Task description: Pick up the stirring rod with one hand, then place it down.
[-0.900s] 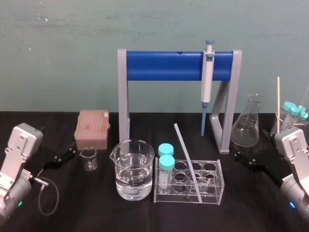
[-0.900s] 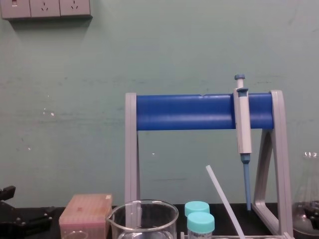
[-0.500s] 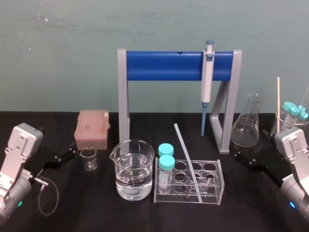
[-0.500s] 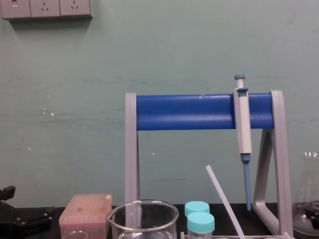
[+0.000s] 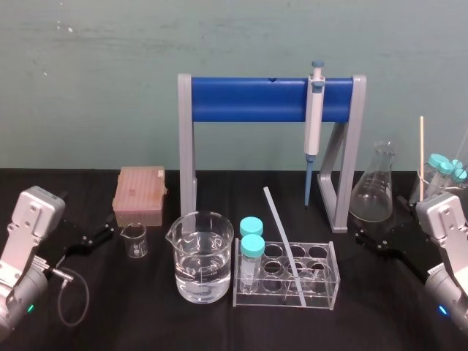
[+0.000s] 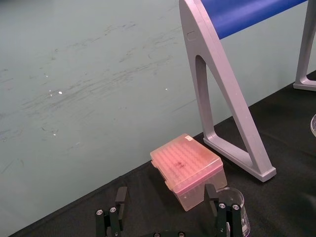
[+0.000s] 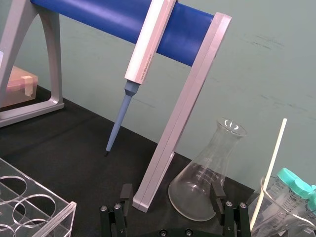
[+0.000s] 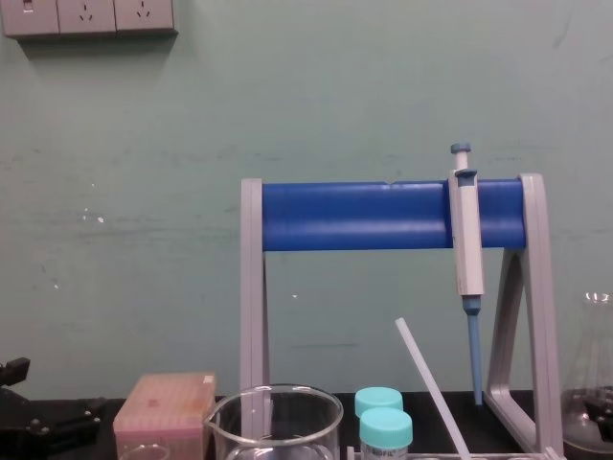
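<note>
With pick-up not begun, the stirring rod (image 5: 282, 245) leaned in the rack (image 5: 327, 295) near the tabletop's front edge, left gripper (image 5: 103, 235) and right gripper (image 5: 363, 240) spread empty at its side edges, so one probably had to reach in.

The black table (image 5: 146, 322) holds a beaker (image 5: 200, 257), rack (image 5: 322, 278), stand (image 5: 248, 100), pink box (image 5: 140, 194) and flask (image 5: 374, 190).

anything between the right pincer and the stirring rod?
Nothing directly. The right pincer is open near the flask; the stirring rod leans in the tube rack, top free. The stand's right foot edges that path. From the left pincer, also open, the big beaker and capped tubes block.
</note>
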